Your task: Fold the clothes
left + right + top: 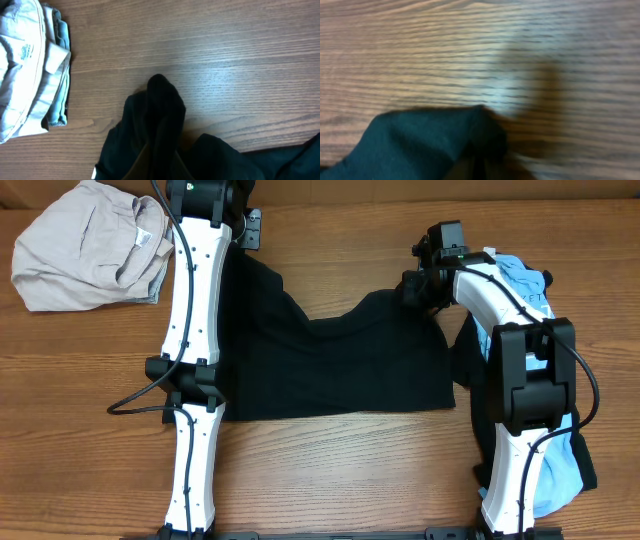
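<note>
Soft, light black shirt (330, 370) sags, so I grip its edges: left gripper (246, 230) clamped on its 11 o'clock corner, right gripper (420, 280) at 1 o'clock.

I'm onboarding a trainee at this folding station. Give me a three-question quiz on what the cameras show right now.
1. True or false: the black garment lies in the middle of the table.
2. Where is the beige garment? A) bunched at the table's far left corner B) under the right arm C) on top of the black garment
3. Fill in: the third garment, partly under the right arm, is light ____.
Key: 1 true; 2 A; 3 blue.
</note>
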You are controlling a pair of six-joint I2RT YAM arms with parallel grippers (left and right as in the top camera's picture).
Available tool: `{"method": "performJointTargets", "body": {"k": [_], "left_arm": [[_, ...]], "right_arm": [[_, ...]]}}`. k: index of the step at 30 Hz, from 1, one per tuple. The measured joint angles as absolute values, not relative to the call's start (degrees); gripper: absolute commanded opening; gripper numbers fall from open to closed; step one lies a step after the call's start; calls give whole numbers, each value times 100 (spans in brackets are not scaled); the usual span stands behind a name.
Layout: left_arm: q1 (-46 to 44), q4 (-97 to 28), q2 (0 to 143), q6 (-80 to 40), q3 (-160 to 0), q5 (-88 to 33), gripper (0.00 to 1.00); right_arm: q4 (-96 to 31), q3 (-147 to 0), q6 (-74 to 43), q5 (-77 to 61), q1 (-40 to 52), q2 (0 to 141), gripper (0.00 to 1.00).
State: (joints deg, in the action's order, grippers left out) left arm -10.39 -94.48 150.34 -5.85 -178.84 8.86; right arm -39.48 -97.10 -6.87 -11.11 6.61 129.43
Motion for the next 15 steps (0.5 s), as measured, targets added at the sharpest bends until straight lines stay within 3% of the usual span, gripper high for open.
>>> {"method": "performJointTargets", "body": {"k": [9,15], "left_arm": [[-1039,-9496,15032,-609,-17884,886,4],[-950,-9511,15034,-958,-17884,884,4]], "right_arm": [[-4318,-9835,-819,-1122,585,12943,4],[-5223,-10731,-838,-1160,408,12938,4]]}}
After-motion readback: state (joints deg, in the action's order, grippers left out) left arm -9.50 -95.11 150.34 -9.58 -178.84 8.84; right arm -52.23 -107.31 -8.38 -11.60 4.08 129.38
